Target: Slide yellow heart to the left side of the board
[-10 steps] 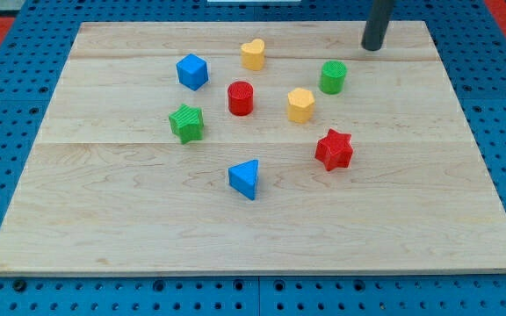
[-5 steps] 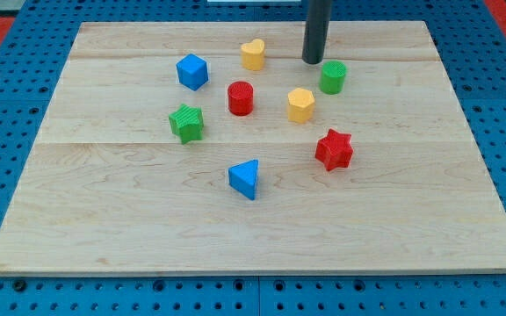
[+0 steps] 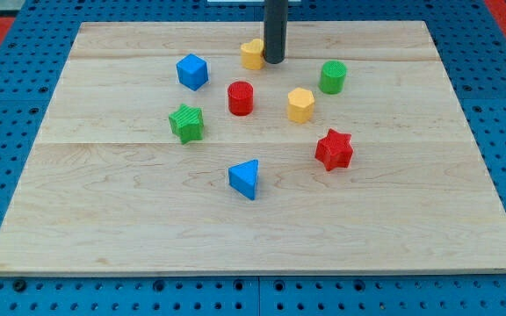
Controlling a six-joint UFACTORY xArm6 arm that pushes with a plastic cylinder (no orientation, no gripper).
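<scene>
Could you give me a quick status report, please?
My tip against yellow heart's right side. Heart at board's top centre. Blue cube lies left, slightly lower.

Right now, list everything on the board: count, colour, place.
yellow heart: 1, yellow, top centre, just left of my tip
blue cube: 1, blue, upper left
red cylinder: 1, red, centre
yellow hexagon block: 1, yellow, right of the red cylinder
green cylinder: 1, green, upper right
green star: 1, green, left of centre
red star: 1, red, right of centre
blue triangle: 1, blue, lowest block
board: 1, pale wood
my tip: 1, dark rod, against the heart's right side
</scene>
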